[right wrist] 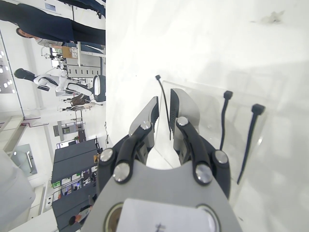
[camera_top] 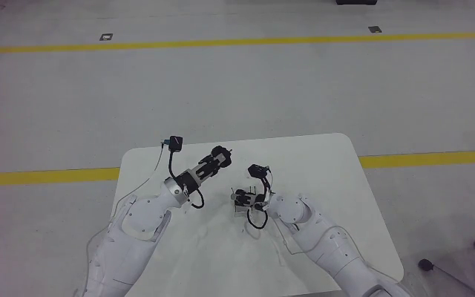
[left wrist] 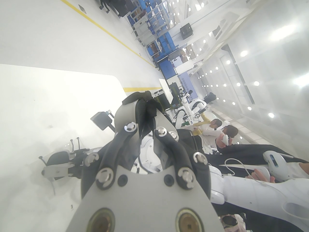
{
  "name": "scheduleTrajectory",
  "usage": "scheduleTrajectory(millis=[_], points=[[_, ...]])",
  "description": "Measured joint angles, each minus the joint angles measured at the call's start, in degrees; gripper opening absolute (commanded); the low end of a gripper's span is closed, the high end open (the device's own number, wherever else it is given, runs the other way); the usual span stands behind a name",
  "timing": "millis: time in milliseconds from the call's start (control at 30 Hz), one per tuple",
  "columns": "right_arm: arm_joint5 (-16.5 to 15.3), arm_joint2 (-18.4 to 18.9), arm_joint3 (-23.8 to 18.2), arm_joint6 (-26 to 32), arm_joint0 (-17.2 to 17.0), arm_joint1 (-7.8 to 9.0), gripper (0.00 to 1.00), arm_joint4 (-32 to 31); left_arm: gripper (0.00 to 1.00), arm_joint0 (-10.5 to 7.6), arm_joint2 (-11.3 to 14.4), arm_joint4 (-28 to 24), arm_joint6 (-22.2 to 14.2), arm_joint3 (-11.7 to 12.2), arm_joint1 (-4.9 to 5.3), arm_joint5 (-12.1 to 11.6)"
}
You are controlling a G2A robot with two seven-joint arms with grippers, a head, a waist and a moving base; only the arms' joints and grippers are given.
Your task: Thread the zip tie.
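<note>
Two arms over the table (camera_top: 319, 160), yet only one was at the work. Why? (reviewer)

By design, as I judged it. The clear plate (right wrist: 207, 114) sat near the table's middle, upright or tilted I could not tell. My right gripper (right wrist: 164, 97) was at the plate's near edge, which I read as steadying it for threading. One zip tie (right wrist: 165, 102) ran lengthwise through that gripper, head pointing away from the wrist. Clamped or merely straddling: I could not tell. My left gripper (camera_top: 220, 155) hung raised, near the plate but apart from it. It was drawn fully together, with nothing in it that I could make out. I took it as parked out of the way, ready to take the tail. (operator)

Other ties? (reviewer)

Two more zip ties (right wrist: 223, 119) lay along the plate's face, heads the same way, apart from my grip. Whether they passed through it was unclear. (operator)

Surface, room? (reviewer)

Pale floor (camera_top: 237, 96) all round, crossed by yellow lines (camera_top: 223, 42). The table was white and glossy with rounded corners, and glare washed out the plate's outline. One small pale scrap (right wrist: 271, 18) lay on it, well apart from the plate. (operator)
</note>
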Motion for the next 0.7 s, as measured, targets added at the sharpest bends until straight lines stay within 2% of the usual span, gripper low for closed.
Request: scheduleTrajectory(millis=[467,700], points=[[-0.2,0.4,-0.2,-0.3,-0.2,0.12,0.0,-0.3,0.0,0.0,0.0,0.0,0.0,0.0,0.0,0.0],[0.4,0.5,-1.5,-1.4,-0.8,0.46,0.0,-3.6,0.0,0.0,0.0,0.0,0.0,0.0,0.0,0.0]])
